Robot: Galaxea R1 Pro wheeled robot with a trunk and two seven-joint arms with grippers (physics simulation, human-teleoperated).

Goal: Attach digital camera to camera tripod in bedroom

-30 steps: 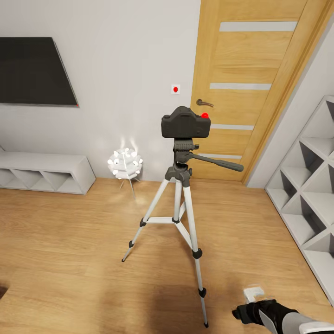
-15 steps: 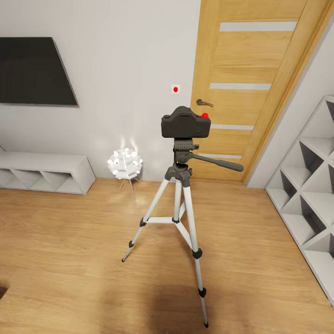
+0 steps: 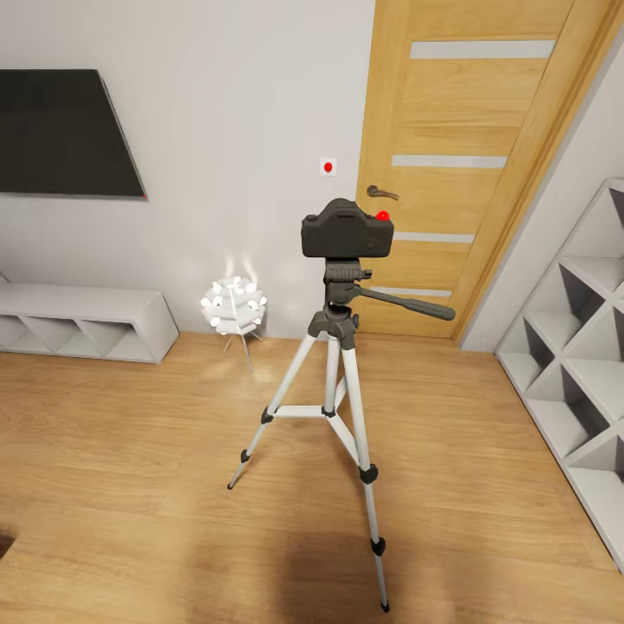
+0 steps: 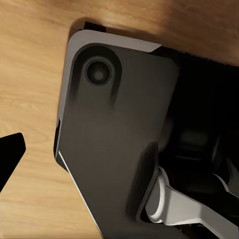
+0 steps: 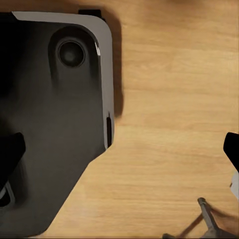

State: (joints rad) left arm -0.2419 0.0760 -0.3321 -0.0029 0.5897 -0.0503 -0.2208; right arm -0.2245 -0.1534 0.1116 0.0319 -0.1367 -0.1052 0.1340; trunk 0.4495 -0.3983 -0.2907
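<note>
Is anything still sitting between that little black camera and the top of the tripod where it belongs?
Nothing visible does. In the head view the digital camera already sits directly on the head of the camera tripod, with no gap or object showing between them. The floor around the legs looks free of obstacles too.

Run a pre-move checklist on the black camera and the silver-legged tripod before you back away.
1. Matte-black digital camera seated on the tripod's dark grey head: ok.
2. Camera level, not tilted: ok.
3. Silver-legged camera tripod upright, all three black feet on the wood plank floor: ok.
4. Long pan handle apart from the oak door: ok.
5. White spiky floor lamp apart from the tripod legs: ok.
6. Mount locked tight: cannot tell.
</note>
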